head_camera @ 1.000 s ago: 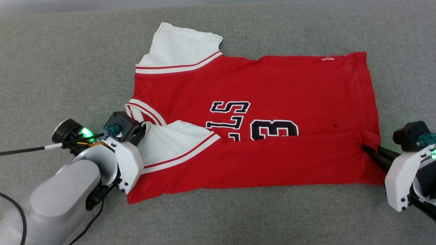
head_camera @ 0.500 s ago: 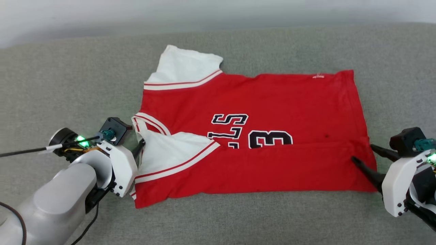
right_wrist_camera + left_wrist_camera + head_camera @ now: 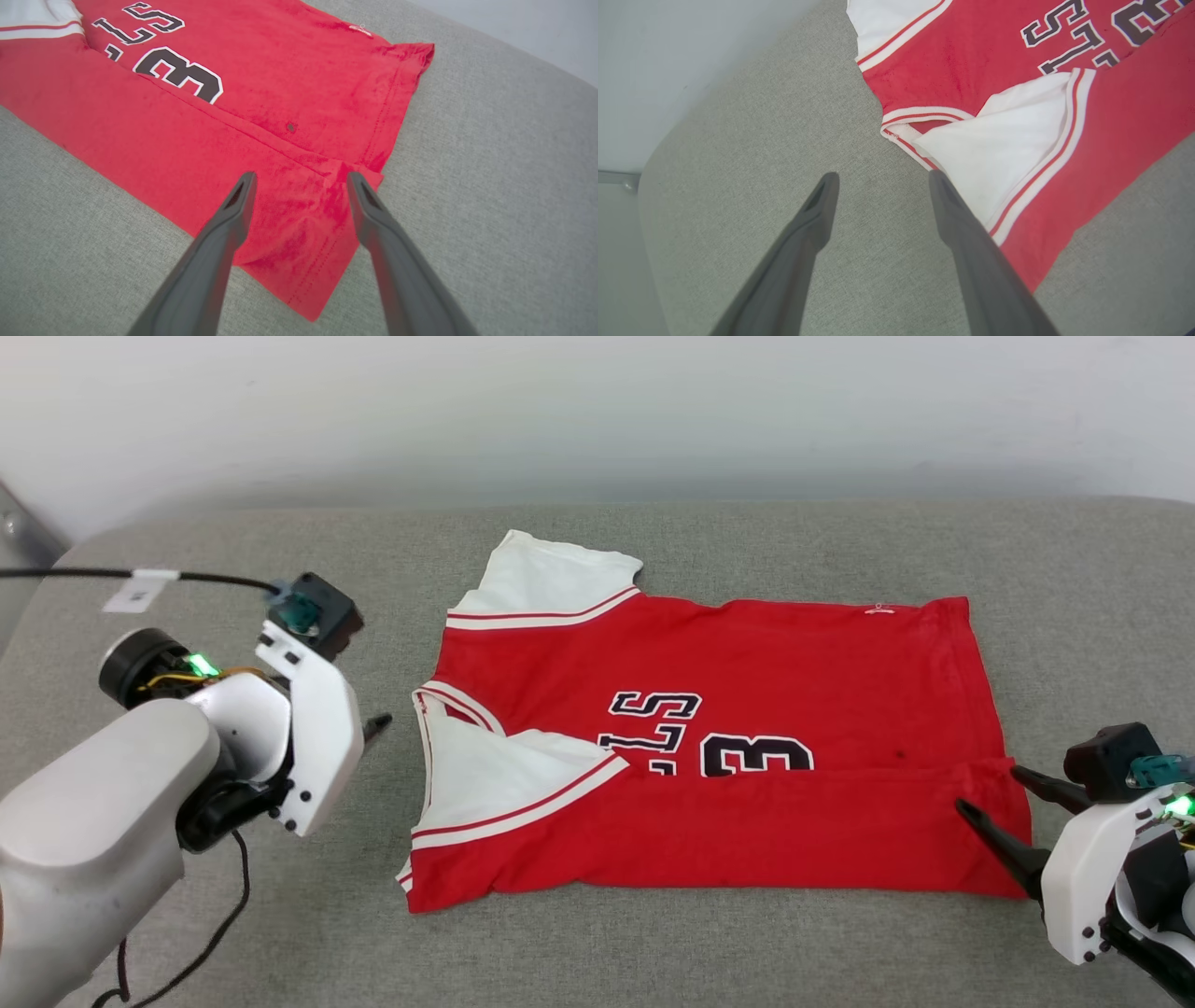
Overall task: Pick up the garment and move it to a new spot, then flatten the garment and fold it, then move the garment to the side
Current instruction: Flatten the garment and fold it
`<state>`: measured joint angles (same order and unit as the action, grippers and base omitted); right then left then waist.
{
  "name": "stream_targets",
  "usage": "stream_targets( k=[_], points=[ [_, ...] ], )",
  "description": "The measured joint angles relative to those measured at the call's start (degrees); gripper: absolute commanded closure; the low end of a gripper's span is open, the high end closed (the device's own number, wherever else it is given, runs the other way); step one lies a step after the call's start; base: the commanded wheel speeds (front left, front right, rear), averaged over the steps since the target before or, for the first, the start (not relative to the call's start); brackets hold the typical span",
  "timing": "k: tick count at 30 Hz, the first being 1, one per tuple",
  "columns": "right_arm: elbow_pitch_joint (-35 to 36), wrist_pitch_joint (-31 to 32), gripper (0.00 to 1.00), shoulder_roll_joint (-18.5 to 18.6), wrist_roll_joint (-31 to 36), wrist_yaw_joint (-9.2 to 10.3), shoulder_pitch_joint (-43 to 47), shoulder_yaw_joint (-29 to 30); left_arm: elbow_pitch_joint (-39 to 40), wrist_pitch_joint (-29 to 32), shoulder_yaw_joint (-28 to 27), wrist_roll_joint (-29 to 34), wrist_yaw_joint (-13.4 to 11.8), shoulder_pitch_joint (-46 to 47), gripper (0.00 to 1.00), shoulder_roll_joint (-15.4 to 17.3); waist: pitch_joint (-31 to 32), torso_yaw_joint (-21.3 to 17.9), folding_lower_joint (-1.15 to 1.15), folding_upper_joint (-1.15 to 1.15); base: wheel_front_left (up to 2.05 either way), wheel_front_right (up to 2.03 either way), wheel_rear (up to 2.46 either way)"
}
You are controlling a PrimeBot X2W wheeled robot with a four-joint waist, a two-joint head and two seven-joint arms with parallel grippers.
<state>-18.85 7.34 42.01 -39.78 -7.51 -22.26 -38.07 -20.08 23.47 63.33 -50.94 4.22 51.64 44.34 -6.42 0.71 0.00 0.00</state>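
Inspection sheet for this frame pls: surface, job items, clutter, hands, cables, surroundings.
Surface: grey fabric surface.
Job's things: garment lies flat; near edge folded up over the lettering's lower part; one white sleeve folded in, far sleeve spread.
Clutter: nothing seen.
Hands: left hand open, empty, beside the collar, apart from the cloth; right hand open, empty, over the folded hem corner, contact unclear.
Cables: black cable with white tag at the left wrist; second cable trailing under the left arm.
Surroundings: pale wall behind.

Bright, even, diffuse light; shadows faint and soft-edged. Sharp in the middle, stretched and curved toward wrist-view edges.
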Motion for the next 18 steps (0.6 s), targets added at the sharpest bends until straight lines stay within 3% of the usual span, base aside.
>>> stream_targets(
  k=[4, 9, 18],
  points=[
    [0.2, 0.3, 0.0, -0.4, 0.4, 0.0, 0.0, 0.0, 2.6, 11.4, 1.6, -4.2, 0.4, 1.2, 0.0, 0.1, 0.3, 0.0, 0.0, 0.0, 0.0, 0.0, 0.0],
    [0.6, 0.7, 0.0, -0.8, 0.6, 0.0, -0.2, -0.7, 4.5, 20.8, 3.2, -8.4, 0.4, 1.8, 0.0, -0.6, 0.0, -0.7, 0.0, 0.0, 0.0, 0.0, 0.0],
    [0.5, 1.0, 0.0, -1.7, 1.0, 0.0, -2.6, -2.6, 3.2, 27.1, 6.1, -10.4, -0.8, -0.4, 0.0, -2.3, -2.5, -2.8, 0.0, 0.0, 0.0, 0.0, 0.0]
  ],
)
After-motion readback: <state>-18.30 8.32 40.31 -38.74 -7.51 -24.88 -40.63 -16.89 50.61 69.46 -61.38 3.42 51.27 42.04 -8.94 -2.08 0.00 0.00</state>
